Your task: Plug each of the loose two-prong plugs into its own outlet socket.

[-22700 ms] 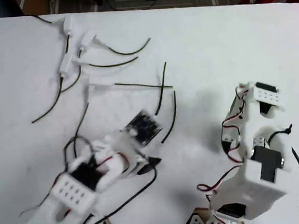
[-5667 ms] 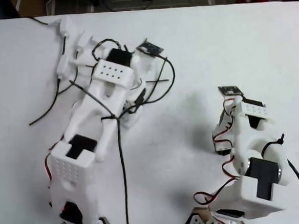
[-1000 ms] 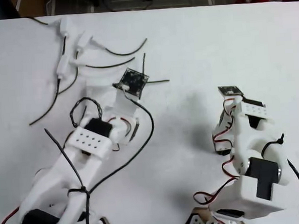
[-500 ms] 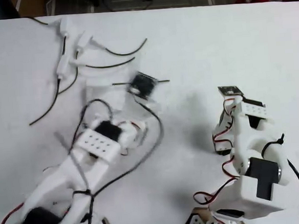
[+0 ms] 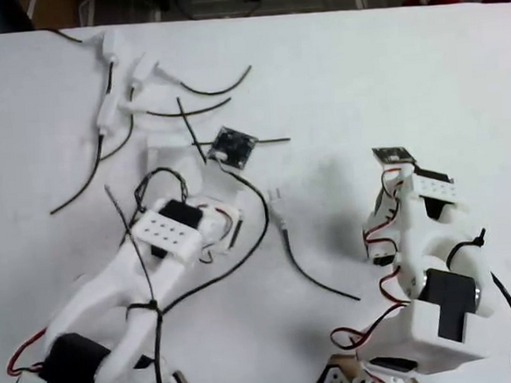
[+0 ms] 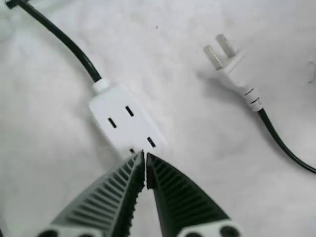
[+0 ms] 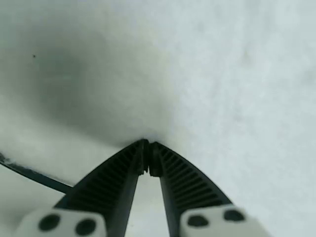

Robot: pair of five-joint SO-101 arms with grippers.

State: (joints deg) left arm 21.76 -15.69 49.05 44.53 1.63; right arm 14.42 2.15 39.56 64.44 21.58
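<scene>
Though loose, white plug [image 6: 236, 74] bares two prongs [image 6: 213, 55].

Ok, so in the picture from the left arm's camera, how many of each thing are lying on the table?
outlet block: 1
two-prong plug: 1
black cords: 2 (the outlet block's cord and the plug's cord)
Total: 4
</scene>
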